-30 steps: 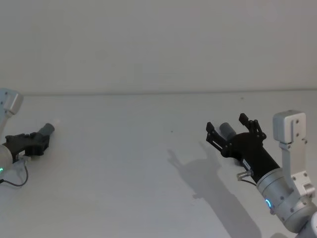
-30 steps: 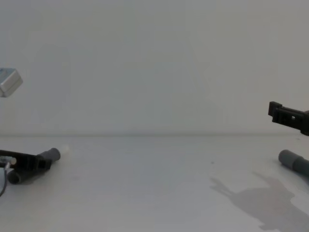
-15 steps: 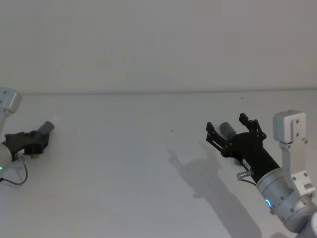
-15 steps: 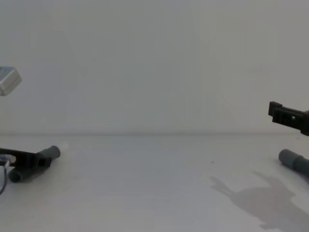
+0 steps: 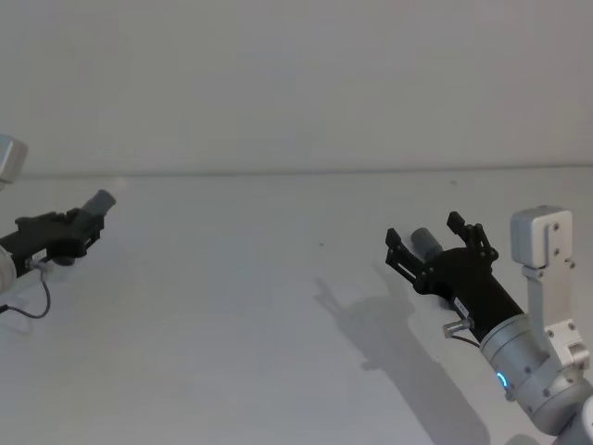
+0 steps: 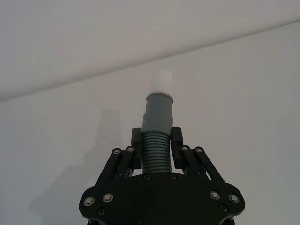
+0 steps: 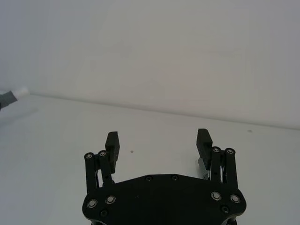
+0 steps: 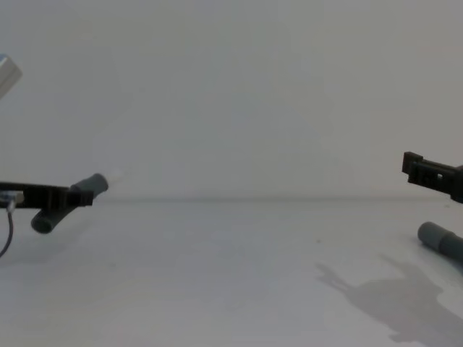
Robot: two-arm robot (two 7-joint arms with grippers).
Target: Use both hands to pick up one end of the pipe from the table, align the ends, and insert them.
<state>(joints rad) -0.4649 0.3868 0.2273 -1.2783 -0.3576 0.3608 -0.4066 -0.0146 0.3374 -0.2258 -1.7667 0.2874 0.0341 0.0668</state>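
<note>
The white-tipped pipe piece (image 6: 158, 123) is gripped by its ribbed section in the closed left gripper (image 6: 156, 140) and held tilted above the table (image 5: 232, 315) at far left, while the sleeve-ended piece (image 8: 438, 238) is seen lying at right beneath the wide-spread, empty right gripper (image 7: 158, 140).

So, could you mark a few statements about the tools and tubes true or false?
1. The left tool is shut on the tube with the white tip. True.
2. The right tool is shut on a tube. False: it is spread wide open and holds nothing.
3. The other grey tube lies on the table, below the right tool. True.
4. The two tubes are already joined. False: they are far apart, one at each side.
</note>
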